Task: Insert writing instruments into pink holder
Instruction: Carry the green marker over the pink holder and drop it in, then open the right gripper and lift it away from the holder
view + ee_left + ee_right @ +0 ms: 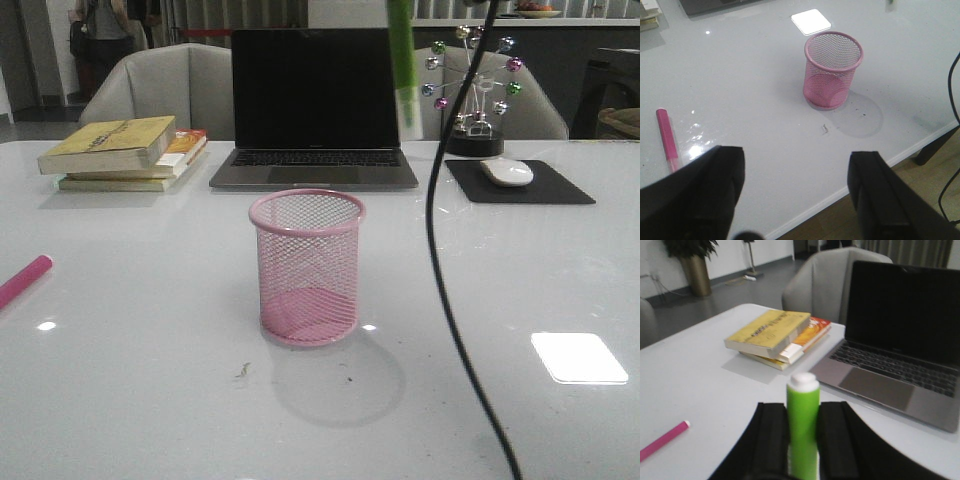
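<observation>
Right gripper (802,450) was clamped on the green marker (802,430): both black fingers (774,440) pressed flat against its sides, marker upright between them, white end up. In the front view the gripper itself was out of frame; only the marker (403,60) hung down from the top edge, well above the surface (150,380), with a black cable (440,250) trailing down to the bottom edge.

Left gripper (795,200) was wide apart, nothing between its fingers (705,195). It was raised above the surface (740,90), near its front edge, angled down and forward. Left arm wasn't visible in the front view.
</observation>
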Robot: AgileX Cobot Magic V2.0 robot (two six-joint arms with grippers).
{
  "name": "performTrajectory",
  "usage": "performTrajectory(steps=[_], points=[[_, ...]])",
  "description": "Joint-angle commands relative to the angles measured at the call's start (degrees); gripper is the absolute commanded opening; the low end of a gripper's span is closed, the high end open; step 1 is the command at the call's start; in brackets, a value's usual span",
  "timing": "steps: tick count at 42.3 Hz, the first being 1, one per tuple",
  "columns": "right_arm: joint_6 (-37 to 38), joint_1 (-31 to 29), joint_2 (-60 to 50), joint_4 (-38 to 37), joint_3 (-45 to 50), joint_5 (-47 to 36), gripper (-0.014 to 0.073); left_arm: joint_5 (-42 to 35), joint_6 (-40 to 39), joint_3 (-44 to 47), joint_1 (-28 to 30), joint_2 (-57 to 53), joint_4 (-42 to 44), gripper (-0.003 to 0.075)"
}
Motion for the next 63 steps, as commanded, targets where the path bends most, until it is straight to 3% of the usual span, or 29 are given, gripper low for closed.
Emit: performTrajectory(steps=[1,8,19,23,30,36,42,53,63], points=[[-0.5,1.8,0.8,0.0,0.1,-14.2,0.0113,-3.8,0.0,-1.9,-0.5,0.3,-1.2,0.0505],[-0.4,2.2,8.0,-0.8,0.1,-22.3,0.0113,-3.8,0.0,-1.8,-0.5,0.3,-1.2,0.0505],[-0.4,2.2,18.6,-10.2,0.1,-31.3,0.0129,-3.9,0.0,0.7,-0.5,0.3,-1.2,0.0505],[-0.4,2.2,21.0,-10.3,0.1,-31.4,0.0191,-3.9,0.0,1.1,-0.5,0.3,-1.2,0.0505],[-0.4,2.2,21.9,-10.2,0.1,-32.5,0.0388,-4.5,0.0,1.1,-0.5,0.3,-1.2,0.0505],[-0.4,2.2,18.6,-10.2,0.1,-30.9,0.0428,-5.1,0.0,1.1,-0.5,0.3,-1.2,0.0505],[-0.4,2.2,8.6,-10.2,0.1,-17.0,0.0428,-5.2,0.0,1.1,-0.5,0.3,-0.5,0.0505],[-0.4,2.2,-15.1,-10.2,0.0,24.8,0.0428,-5.5,0.0,1.1,-0.5,0.3,-0.1,0.0505],[-0.4,2.2,-29.9,-8.0,0.0,54.1,0.0428,-6.1,0.0,1.1,-0.5,0.3,0.2,0.0505]])
